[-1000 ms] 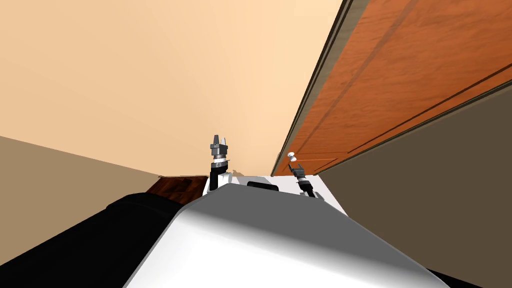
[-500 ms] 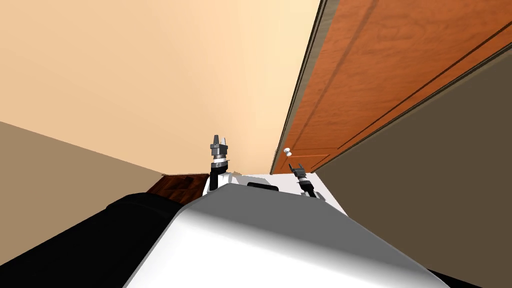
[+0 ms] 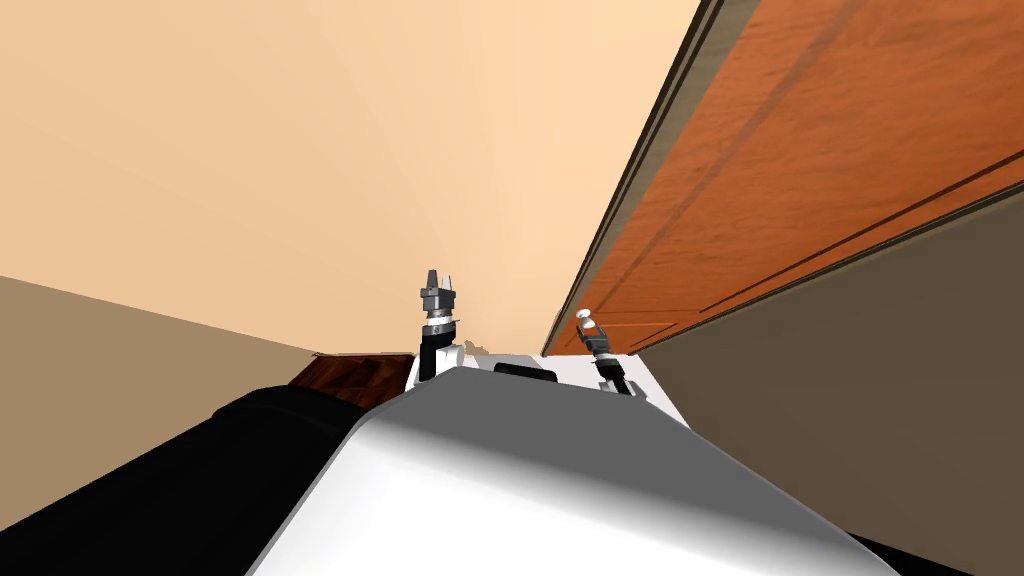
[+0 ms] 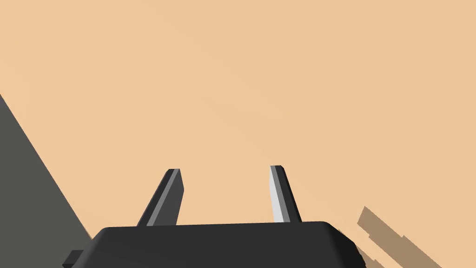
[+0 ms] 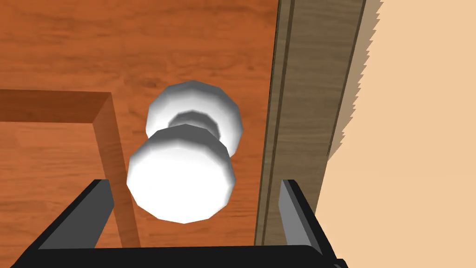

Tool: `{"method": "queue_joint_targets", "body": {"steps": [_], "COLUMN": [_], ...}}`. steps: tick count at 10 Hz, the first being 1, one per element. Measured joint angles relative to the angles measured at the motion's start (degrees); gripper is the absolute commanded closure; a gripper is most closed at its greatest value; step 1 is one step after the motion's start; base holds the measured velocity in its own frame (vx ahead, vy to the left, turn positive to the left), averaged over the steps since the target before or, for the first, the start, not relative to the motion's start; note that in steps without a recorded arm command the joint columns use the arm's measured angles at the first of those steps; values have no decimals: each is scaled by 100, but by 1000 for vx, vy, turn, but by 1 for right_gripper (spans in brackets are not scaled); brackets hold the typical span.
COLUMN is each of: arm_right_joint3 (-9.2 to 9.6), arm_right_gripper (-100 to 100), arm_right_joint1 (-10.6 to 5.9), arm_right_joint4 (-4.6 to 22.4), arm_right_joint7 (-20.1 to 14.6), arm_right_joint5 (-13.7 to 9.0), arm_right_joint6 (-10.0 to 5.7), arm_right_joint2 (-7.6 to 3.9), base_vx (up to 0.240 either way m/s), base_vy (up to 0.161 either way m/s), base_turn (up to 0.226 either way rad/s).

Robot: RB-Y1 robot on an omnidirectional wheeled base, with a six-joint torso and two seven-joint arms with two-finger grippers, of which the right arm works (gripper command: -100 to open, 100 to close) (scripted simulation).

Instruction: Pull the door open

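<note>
A reddish-brown wooden door (image 3: 800, 170) with a white round knob (image 3: 586, 318) runs along the right of the head view. In the right wrist view the knob (image 5: 181, 179) sits between my right gripper's (image 5: 197, 188) open fingers, nearer one finger (image 5: 100, 204) than the other, and touches neither. The door panel (image 5: 116, 56) and its brown frame (image 5: 311, 93) lie behind the knob. My right gripper (image 3: 592, 333) reaches up to the knob in the head view. My left gripper (image 3: 439, 281) is raised before the beige wall, fingers (image 4: 279, 195) open and holding nothing.
A beige wall (image 3: 300, 150) stands ahead and to the left of the door frame (image 3: 640, 170). A dark wooden piece of furniture (image 3: 350, 375) shows low on the left, beside a black area (image 3: 180, 470). A grey-brown surface (image 3: 900, 380) fills the right side.
The head view has barely changed; the door and knob shifted slightly left and then back toward the right gripper. The knob now sits right at the right gripper's tips. The left arm has not moved.
</note>
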Motion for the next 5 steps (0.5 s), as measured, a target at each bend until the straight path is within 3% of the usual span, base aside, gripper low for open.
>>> {"method": "queue_joint_targets", "body": {"steps": [1,2,5], "arm_right_joint3": [-15,-17,-18], "arm_right_gripper": [-100,100,100], "arm_right_joint1": [-28,-33,-35], "arm_right_joint4": [29,31,32], "arm_right_joint7": [23,28,23], "arm_right_joint5": [-3,-4,-3], "arm_right_joint6": [-1,-1,13], "arm_right_joint2": [17,19,9], "base_vx": [93,-12,-24], "base_vy": [0,-4,-3], "base_turn": [6,-3,2]}}
